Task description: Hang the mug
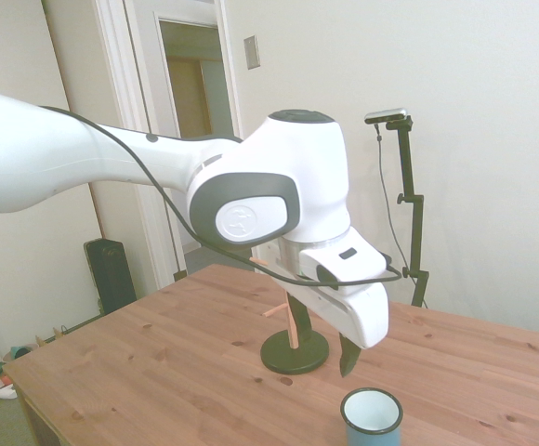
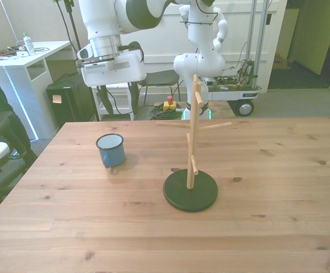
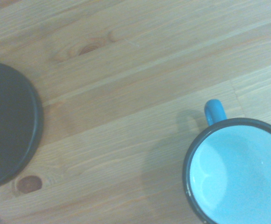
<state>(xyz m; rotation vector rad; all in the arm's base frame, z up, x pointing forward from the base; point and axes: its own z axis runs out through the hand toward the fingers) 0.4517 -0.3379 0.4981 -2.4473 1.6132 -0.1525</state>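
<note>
Side view: the white arm (image 1: 158,177) reaches in from the picture's left and carries the claw (image 1: 323,342) above the wooden bench (image 1: 158,362). Two dark fingers (image 1: 348,354) point down, set apart with a gap between them; the claw is released and holds nothing. The claw hangs clear of the bench surface, above and just to the picture's left of the mug (image 1: 372,417). The mug is light blue with a white inside and a thin dark rim. It stands upright on the bench near the lower edge of the picture. The mug tree (image 1: 294,348) stands behind the claw; its dark round base rests on the bench, and most of its wooden post is hidden by the arm.

Front view: the mug (image 2: 110,149) stands upright on the bench (image 2: 267,227) toward the front view's left, well apart from the mug tree (image 2: 191,170). The mug tree consists of a dark round base, an upright wooden post and several pegs, all bare. The claw fingers cannot be made out in this view.

Wrist view: the mug (image 3: 236,175) is seen from above, open end up, with its handle pointing toward the top of the picture. A strip of bare bench (image 3: 126,93) separates the mug from the mug tree base.
</note>
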